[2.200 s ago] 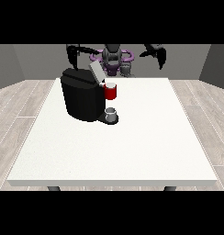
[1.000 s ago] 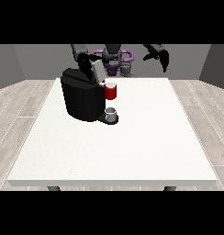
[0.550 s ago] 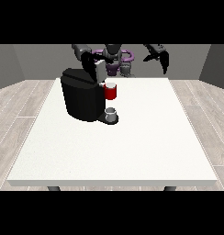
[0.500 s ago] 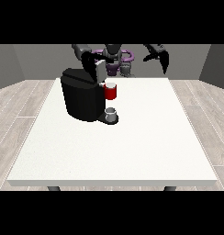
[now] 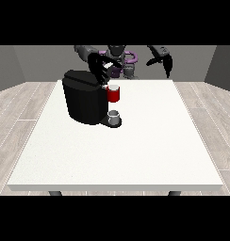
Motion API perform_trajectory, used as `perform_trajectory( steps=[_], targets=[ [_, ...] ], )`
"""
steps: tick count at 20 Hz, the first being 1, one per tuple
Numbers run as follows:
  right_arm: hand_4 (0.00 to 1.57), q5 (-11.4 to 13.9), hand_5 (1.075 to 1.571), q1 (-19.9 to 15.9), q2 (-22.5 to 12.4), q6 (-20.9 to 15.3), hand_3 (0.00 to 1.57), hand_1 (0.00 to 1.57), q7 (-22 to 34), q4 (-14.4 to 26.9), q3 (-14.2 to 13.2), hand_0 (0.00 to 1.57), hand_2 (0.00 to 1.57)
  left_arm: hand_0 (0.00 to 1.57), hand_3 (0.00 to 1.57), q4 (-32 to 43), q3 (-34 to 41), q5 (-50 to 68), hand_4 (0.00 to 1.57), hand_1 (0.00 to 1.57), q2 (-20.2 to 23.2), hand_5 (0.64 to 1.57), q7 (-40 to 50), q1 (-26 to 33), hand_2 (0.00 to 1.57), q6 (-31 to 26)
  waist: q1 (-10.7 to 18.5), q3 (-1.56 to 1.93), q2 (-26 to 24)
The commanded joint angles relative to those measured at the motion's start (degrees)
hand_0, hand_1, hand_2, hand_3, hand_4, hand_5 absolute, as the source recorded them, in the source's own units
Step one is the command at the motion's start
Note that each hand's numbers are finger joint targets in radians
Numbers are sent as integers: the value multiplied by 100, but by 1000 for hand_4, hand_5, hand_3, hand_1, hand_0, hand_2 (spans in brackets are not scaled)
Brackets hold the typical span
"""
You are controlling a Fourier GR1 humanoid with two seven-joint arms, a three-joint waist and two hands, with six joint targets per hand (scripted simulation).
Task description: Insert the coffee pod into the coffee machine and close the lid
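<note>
The hand at the view's left (image 5: 100, 68) is hanging just above the back top of the coffee machine (image 5: 86, 98), fingers curling downward, though whether they are gripping anything cannot be told. The hand at the view's right (image 5: 163, 58) is hovering well away from the machine, fingers relaxed, holding nothing. The red coffee pod is sitting at the machine's front, above a grey cup (image 5: 114, 116). If the lid is pressed off-centre, it could catch and stay ajar.

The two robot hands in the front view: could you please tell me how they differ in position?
The robot hand at the view's left is over the coffee machine, by its lid; the robot hand at the view's right hangs apart, raised behind the table, near nothing. Both are black.
</note>
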Motion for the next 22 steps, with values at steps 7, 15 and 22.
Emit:
perform_trajectory(
  steps=[7, 15, 22],
  targets=[
    [127, 124, 1571, -840, 139, 98, 0, 0, 208, -561, 264, 0, 0, 0, 0, 41, -61, 78, 397, 0, 76, 1571, -20, -430, 0, -205, 927, -121, 211],
    [0, 274, 1571, -921, -365, 145, 0, 0, 902, -1253, 174, 0, 0, 0, 0, 34, -254, 147, 365, 0, -50, 1571, -60, -676, 0, -379, 1484, -118, 481],
    [0, 379, 1571, -1281, -492, 66, 0, 0, 916, -1553, 165, 0, 0, 0, 0, 29, -254, 154, 254, 0, 58, 1571, 91, -1343, 0, -474, 1855, -118, 1164]
  ],
)
